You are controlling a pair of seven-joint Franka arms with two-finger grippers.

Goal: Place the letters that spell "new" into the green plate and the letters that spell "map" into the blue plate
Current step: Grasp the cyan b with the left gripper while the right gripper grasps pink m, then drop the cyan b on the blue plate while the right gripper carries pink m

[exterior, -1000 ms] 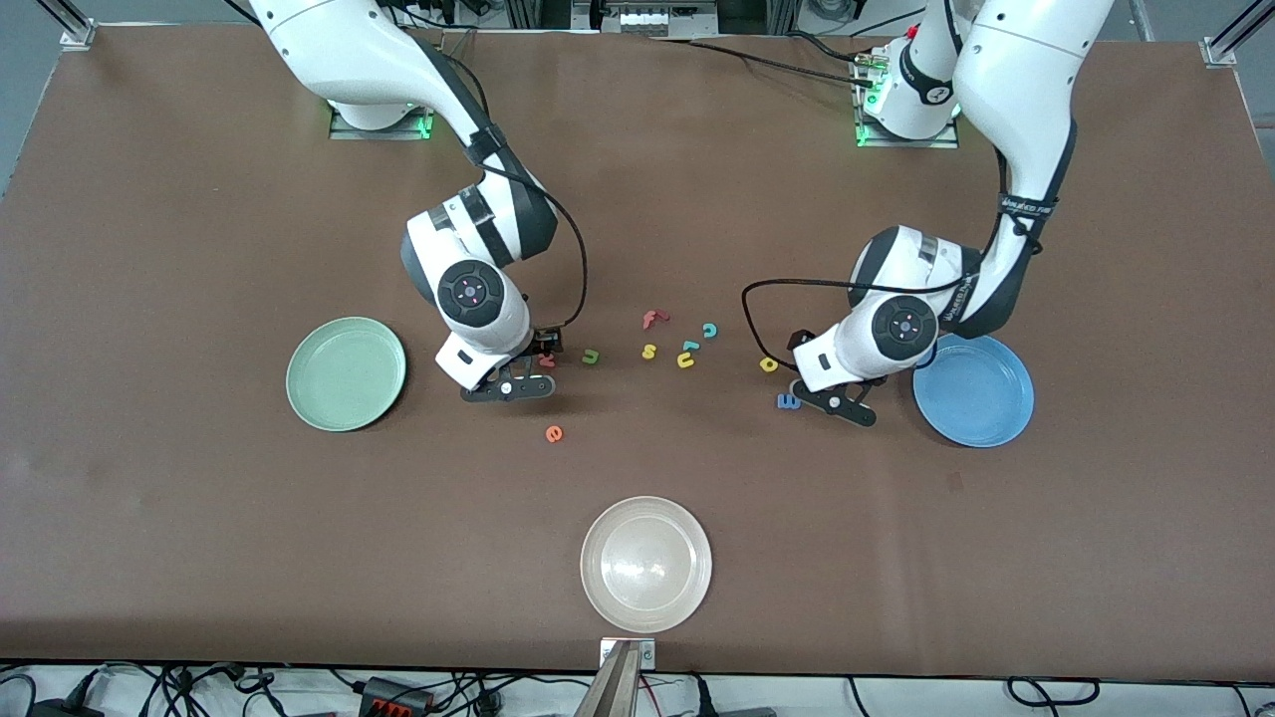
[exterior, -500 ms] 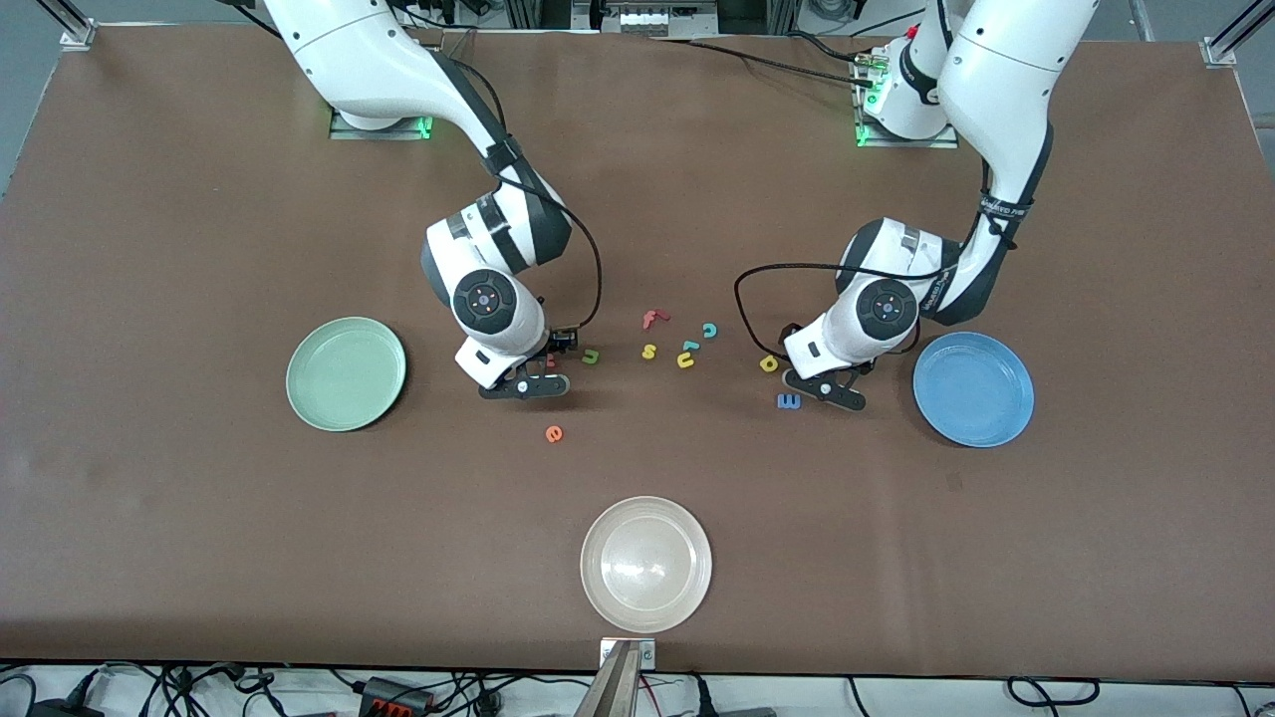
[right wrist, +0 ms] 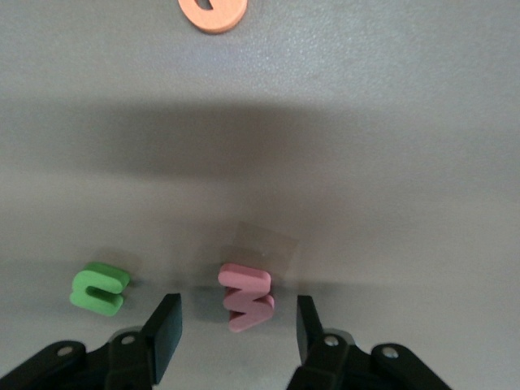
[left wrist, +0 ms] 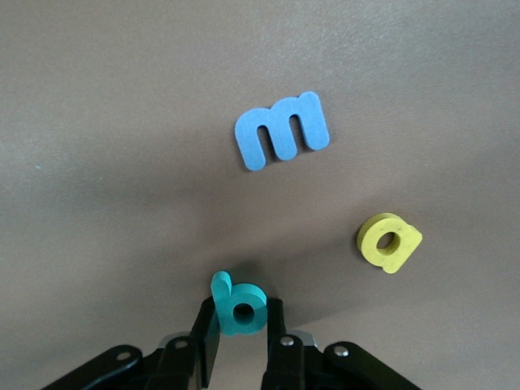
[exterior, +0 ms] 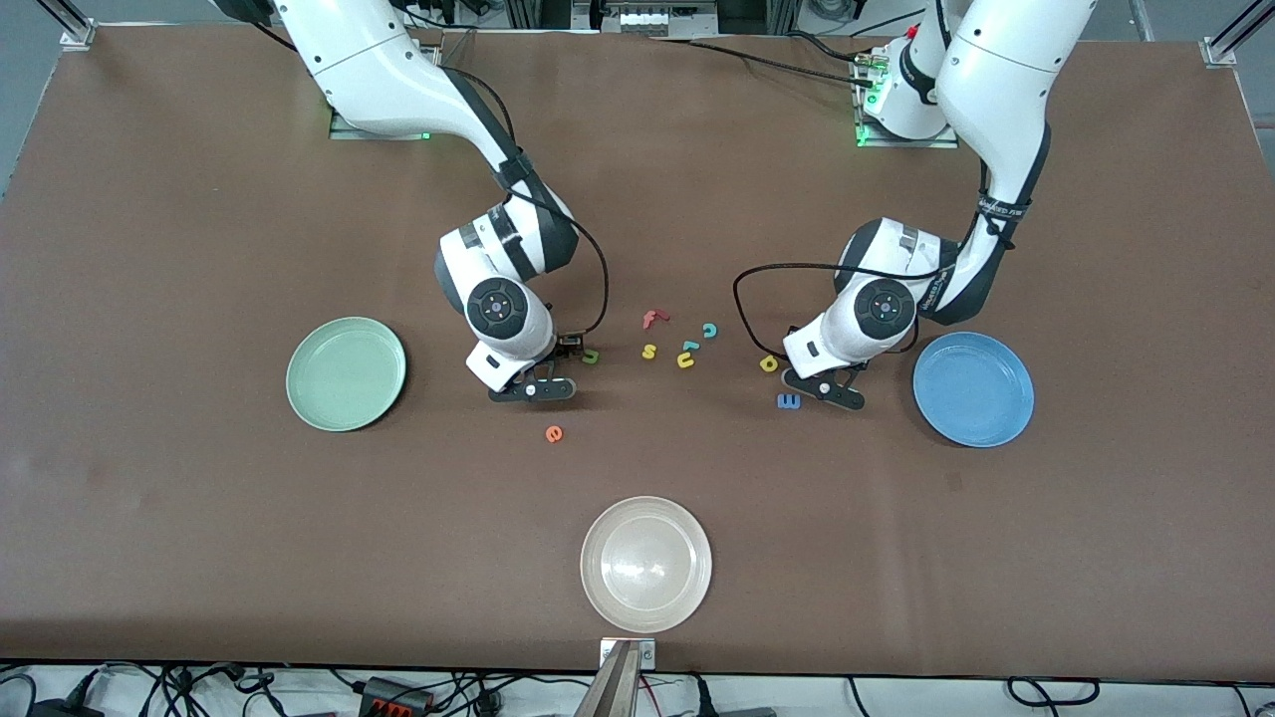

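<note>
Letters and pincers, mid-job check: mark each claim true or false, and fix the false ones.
1. The left pincer is shut on the teal p. True.
2. The right pincer has closed on the pink w. False: its fingers stand apart on either side of the w, not touching it.
3. The green plate already holds the orange e. False: the e lies on the table, nearer the front camera than the right pincer, and all three plates show no letters.
4. The blue m and yellow a lie on the table, apart from each other. True.
5. The green n lies beside the w on the table. True.
</note>
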